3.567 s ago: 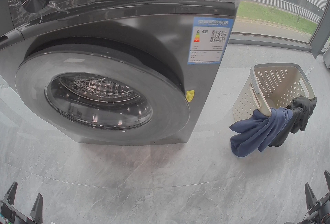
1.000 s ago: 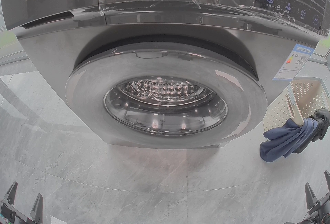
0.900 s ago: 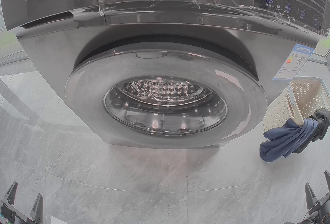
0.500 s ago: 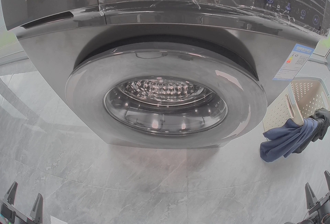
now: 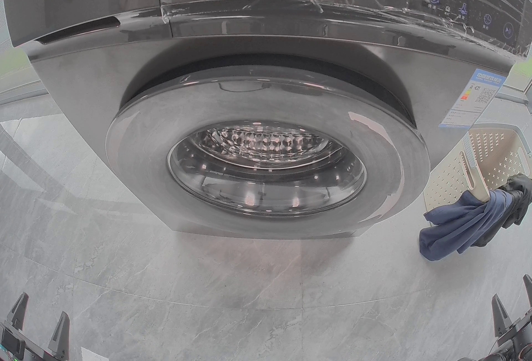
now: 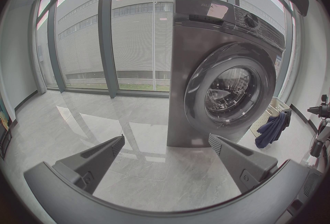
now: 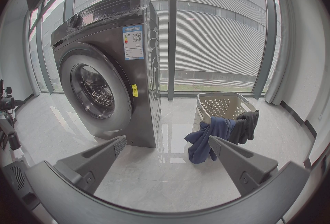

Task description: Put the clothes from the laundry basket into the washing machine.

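Observation:
The grey washing machine [image 5: 266,46] stands right in front of me with its round glass door [image 5: 266,165] closed. To its right, the cream laundry basket [image 5: 487,157] sits on the floor. A blue garment [image 5: 460,226] and a black garment [image 5: 518,201] hang over the basket's rim. My left gripper [image 5: 37,320] is low at the left edge, open and holding nothing. At the right edge is my right gripper [image 5: 512,301], also open. Machine [image 7: 103,73], basket [image 7: 223,104] and blue garment [image 7: 206,138] show in the right wrist view, beyond its open fingers [image 7: 240,162].
Glossy grey marble floor [image 5: 249,290] stretches between me and the machine. Tall windows [image 6: 130,28] stand behind the machine and the basket. A small white scrap [image 5: 91,355] lies on the floor by my left gripper.
The camera has swung from the basket side until the machine door sits centred. Over the last second the view barely shifts. Both grippers keep their places.

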Tool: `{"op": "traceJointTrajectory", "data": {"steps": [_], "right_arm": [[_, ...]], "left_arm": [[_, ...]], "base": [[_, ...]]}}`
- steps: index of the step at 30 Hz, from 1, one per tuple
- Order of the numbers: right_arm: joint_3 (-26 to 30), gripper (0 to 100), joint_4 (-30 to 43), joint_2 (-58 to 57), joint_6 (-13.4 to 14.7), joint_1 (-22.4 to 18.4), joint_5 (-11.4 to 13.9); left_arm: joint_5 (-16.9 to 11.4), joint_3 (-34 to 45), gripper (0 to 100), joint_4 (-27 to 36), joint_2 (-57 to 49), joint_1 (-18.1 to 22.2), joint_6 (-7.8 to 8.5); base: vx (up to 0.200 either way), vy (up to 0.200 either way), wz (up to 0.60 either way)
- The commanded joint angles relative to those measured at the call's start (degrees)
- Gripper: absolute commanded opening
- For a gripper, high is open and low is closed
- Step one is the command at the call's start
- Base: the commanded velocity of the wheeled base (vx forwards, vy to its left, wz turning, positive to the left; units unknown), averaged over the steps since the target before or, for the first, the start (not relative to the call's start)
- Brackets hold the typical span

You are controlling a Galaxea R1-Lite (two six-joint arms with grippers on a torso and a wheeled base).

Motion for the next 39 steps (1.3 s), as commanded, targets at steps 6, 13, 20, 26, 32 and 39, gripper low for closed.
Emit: {"op": "traceJointTrajectory", "data": {"steps": [6,13,20,26,32,39], "right_arm": [[0.9,100,0.0,-0.7,0.1,0.0,0.0],[0.9,100,-0.2,-0.8,-1.5,0.0,0.7],[0.8,100,0.3,-0.8,-0.8,0.2,0.8],[0.9,100,-0.1,-0.8,-0.4,0.1,0.7],[0.9,100,0.0,-0.7,0.0,0.1,0.4],[1.0,100,-0.2,-0.7,0.2,0.1,0.2]], "left_arm": [[0.0,0.9,100,0.0,-0.6,0.0,-0.06],[0.0,0.9,100,0.0,-0.6,0.0,0.03],[0.0,0.9,100,0.0,-0.6,0.0,0.03],[0.0,0.9,100,0.0,-0.6,0.0,0.03],[0.0,0.9,100,0.0,-0.6,0.0,-0.06],[0.0,0.9,100,0.0,-0.6,0.0,-0.06]], "base": [[0.000,0.033,0.00],[0.000,0.000,0.00],[0.000,0.000,0.00],[0.000,0.000,-0.60],[0.100,0.000,0.00],[0.000,0.000,0.00]]}}
